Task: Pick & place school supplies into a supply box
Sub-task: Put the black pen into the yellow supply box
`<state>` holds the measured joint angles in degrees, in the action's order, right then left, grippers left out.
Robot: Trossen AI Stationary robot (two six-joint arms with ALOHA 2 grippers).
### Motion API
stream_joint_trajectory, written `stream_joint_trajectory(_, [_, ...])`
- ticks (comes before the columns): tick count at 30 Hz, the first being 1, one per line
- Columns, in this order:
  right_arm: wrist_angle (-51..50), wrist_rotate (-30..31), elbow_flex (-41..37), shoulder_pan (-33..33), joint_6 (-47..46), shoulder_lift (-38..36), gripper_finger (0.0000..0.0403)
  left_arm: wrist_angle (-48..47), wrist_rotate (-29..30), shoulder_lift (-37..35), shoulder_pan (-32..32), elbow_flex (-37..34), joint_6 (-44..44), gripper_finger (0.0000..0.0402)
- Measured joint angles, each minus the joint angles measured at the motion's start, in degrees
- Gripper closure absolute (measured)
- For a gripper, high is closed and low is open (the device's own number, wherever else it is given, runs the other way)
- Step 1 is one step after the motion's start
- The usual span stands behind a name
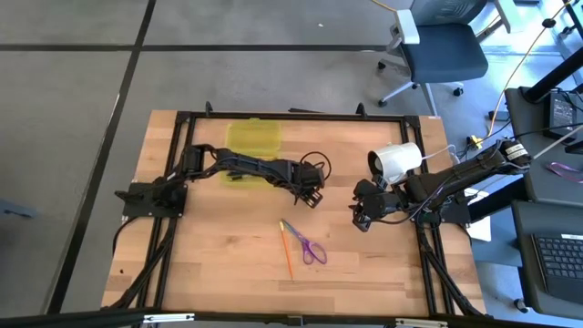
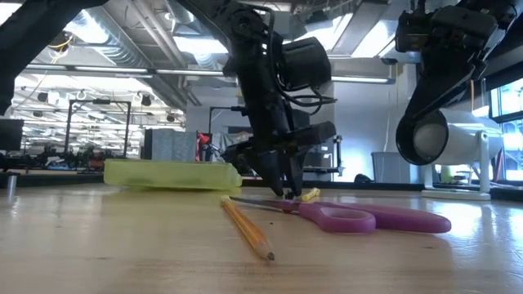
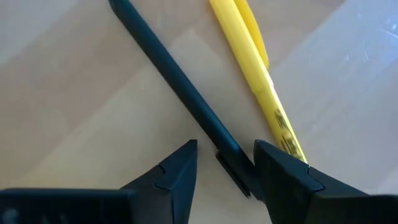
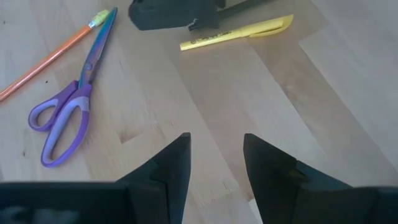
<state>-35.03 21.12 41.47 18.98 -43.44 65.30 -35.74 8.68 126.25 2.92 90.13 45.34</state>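
Note:
My left gripper (image 1: 312,194) is open and low over the table's middle, fingers pointing down. They straddle the clip end of a black pen (image 3: 180,81) that lies flat beside a yellow pen (image 3: 255,68). My right gripper (image 1: 362,217) hangs open above bare wood to the right of it (image 4: 216,162). Purple-handled scissors (image 1: 311,246) and an orange pencil (image 1: 286,251) lie flat nearer the table's near edge. The yellow-green supply box (image 1: 253,138) rests flat near the far edge, behind the left arm. In the high view the left gripper hides both pens. My left gripper stands over the black pen's clip end (image 3: 233,158) from above, one finger on each side, across the pen. One finger (image 3: 280,171) lies right against the pen. Whether it touches, I cannot tell. The pen lies flat on the wood.
A white cylinder (image 1: 398,162) lies on a stand at the table's right, just beyond the right arm. Black frame rails (image 1: 273,116) run along the table's edges. An office chair (image 1: 437,46) stands off the table's far side. Bare wood shows to the left of the pencil.

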Motion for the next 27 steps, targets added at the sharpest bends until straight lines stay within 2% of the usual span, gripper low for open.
stream_joint_trajectory(14, [0.0, -0.2, 0.0, 0.0, 0.1, 0.0, 0.0251, -0.6, 0.1, 0.0, -1.1, -0.2, 1.2, 0.026])
stream_joint_trajectory(27, [0.0, -0.2, 0.0, 0.0, 0.1, 0.0, 0.0251, -0.9, 1.8, 0.0, -0.6, -0.3, -0.5, 0.0345])
